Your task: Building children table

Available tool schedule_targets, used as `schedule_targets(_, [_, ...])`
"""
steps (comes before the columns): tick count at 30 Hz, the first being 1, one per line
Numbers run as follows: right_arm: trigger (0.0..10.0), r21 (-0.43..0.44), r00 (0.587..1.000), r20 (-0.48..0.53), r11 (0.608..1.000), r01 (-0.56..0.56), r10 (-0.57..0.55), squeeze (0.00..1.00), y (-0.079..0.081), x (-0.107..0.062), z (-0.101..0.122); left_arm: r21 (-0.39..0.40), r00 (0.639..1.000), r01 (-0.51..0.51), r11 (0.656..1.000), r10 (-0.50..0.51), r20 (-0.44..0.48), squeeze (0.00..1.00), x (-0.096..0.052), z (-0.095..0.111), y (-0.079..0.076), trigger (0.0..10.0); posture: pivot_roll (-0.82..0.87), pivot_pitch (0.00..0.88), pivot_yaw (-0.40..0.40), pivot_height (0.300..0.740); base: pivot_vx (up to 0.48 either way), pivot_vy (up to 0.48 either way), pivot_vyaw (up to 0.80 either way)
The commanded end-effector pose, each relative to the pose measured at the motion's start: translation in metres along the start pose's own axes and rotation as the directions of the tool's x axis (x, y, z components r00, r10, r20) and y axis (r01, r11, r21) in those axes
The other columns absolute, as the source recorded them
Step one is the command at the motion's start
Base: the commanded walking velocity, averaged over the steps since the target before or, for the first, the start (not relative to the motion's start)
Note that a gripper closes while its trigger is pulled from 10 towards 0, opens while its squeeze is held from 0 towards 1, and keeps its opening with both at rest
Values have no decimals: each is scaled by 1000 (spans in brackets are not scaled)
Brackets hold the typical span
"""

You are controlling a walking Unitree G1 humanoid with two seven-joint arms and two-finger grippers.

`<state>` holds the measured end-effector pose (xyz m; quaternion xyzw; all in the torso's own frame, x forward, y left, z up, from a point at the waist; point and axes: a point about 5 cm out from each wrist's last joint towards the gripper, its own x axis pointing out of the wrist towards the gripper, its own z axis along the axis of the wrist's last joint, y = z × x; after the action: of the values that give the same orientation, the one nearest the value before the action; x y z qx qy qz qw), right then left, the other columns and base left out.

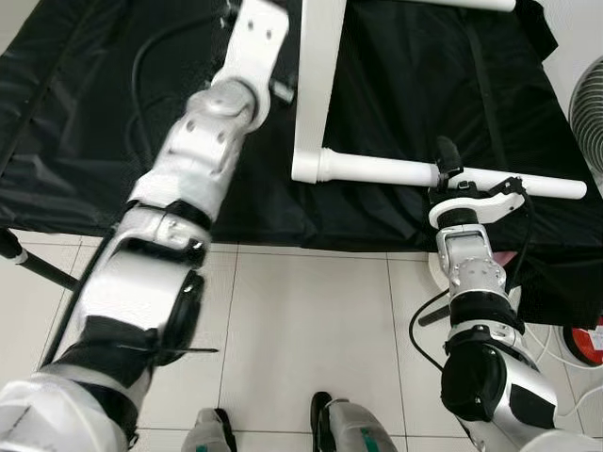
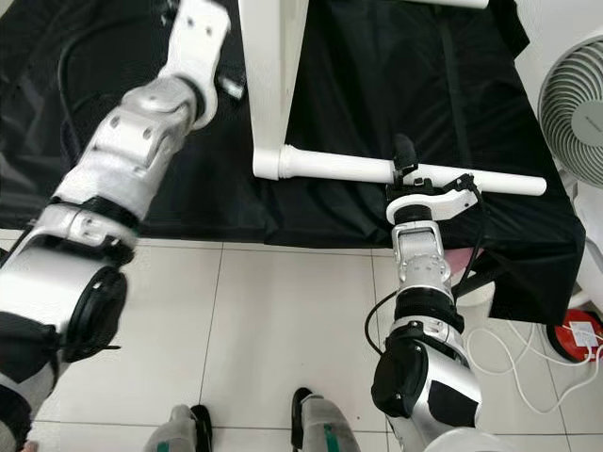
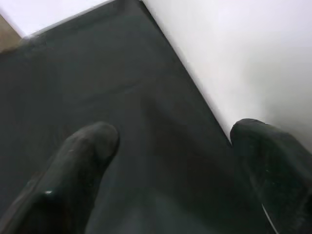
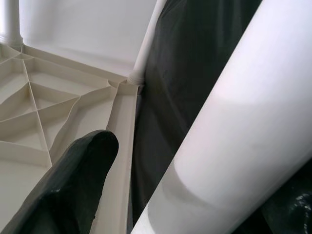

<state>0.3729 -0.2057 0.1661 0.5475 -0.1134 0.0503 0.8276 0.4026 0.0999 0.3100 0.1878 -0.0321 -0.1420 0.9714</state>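
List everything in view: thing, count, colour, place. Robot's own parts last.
Table top: one, white, on its edge on the black sheet.
Table legs: three, white, joined to the table top's corners, lying across the sheet.
Black sheet: one, covering the raised surface ahead.
Fan: one, white, at the right.
Floor tiles: white, below.
Left hand: black fingers apart, beside the table top.
Right hand: fingers around one table leg.

One white tabletop [image 1: 318, 66], three table legs [image 1: 452, 176], one fan [image 2: 573, 99]
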Motion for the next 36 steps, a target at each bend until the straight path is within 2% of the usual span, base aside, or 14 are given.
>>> schedule_targets(1, [10000,95,932,-288,962,256,-220,0,-45,-39,-67,70,994,-102,992,104,-15,0,-16,-3,30,10000,30,242,61,740,0,0,0])
schedule_targets(4, [10000,96,932,-289,962,256,-219,0,-45,-39,-67,107,990,-136,985,139,-15,0,-22,-4,39,10000,30,242,61,740,0,0,0])
schedule_targets(5, [10000,93,930,-293,962,256,-219,0,-45,-40,-68,136,991,-133,982,136,-18,0,-33,-7,48,10000,30,242,61,740,0,0,0])
schedule_targets(7, [10000,90,929,-300,963,256,-219,0,-43,-42,-69,175,996,-81,981,85,-15,0,-52,-10,54,10000,30,242,61,740,0,0,0])
schedule_targets(8, [10000,88,928,-303,963,253,-216,0,-42,-41,-69,211,1000,12,977,-8,-19,0,-63,-13,52,10000,40,237,45,740,0,0,0])
schedule_targets(10, [10000,87,928,-304,964,251,-214,0,-42,-41,-69,235,997,78,969,-74,-26,0,-69,-14,49,10000,40,237,45,740,0,0,0])
schedule_targets(11, [10000,86,927,-308,965,250,-213,0,-41,-39,-69,237,968,251,939,-249,-37,0,-85,-17,40,10000,48,240,38,740,0,0,0])
schedule_targets(12, [10000,85,927,-308,965,250,-213,0,-41,-39,-69,233,959,283,931,-282,-37,0,-89,-17,38,10000,48,240,38,740,0,0,0])
schedule_targets(13, [10000,82,926,-311,965,250,-214,0,-41,-38,-69,252,924,379,891,-377,-57,0,-97,-21,31,10000,57,244,31,740,0,0,0])
schedule_targets(16, [10000,80,925,-313,965,251,-215,0,-41,-37,-68,265,897,439,859,-435,-74,0,-102,-24,26,10000,57,244,31,740,0,0,0])
schedule_targets(18, [10000,73,924,-315,965,251,-217,0,-40,-36,-68,243,821,568,786,-564,-93,0,-109,-29,12,10000,59,244,27,740,0,0,0])
schedule_targets(22, [10000,73,925,-314,966,246,-212,0,-38,-34,-67,260,774,625,736,-629,-81,0,-108,-25,-4,10000,53,248,22,740,0,0,0])
schedule_targets(27, [10000,69,926,-314,968,243,-210,0,-37,-34,-66,264,683,714,648,-728,-62,0,-96,-17,-36,10000,47,251,19,740,0,0,0])
schedule_targets(36, [10000,61,923,-318,967,248,-217,0,-38,-32,-65,231,616,774,589,-785,-65,0,-78,-12,-69,10000,44,259,19,740,0,0,0])
